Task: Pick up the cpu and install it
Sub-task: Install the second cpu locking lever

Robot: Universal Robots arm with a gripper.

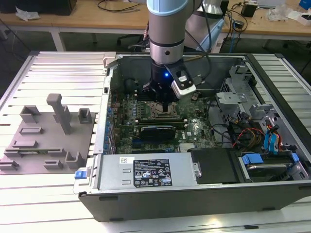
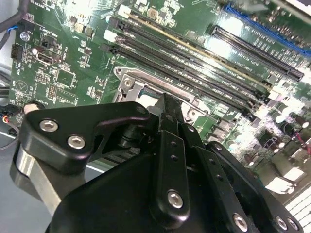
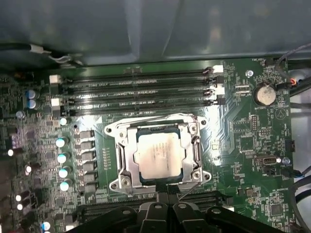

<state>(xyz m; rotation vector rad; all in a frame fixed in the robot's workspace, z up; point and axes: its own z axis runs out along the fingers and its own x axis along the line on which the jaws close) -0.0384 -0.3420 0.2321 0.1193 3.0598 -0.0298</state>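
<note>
The cpu (image 3: 156,156) lies flat inside the socket (image 3: 121,162) on the motherboard (image 3: 252,145), with the metal frame around it on all sides. The gripper (image 1: 165,103) hangs right above the socket, inside the open case (image 1: 146,194). It carries nothing that I can see, and it is clenched.

I judge two risks. If the cpu is not seated square in the socket, any press from above can bend the contacts under it. If the gripper goes lower or sideways, it can hit the frame or the memory slots (image 3: 136,94) that run at 12 o'clock of the socket in the first wrist view.

Count: one cpu, one socket, eight long memory slots, one round coin battery (image 3: 265,94) at about 2 o'clock of the socket, one gripper.
</note>
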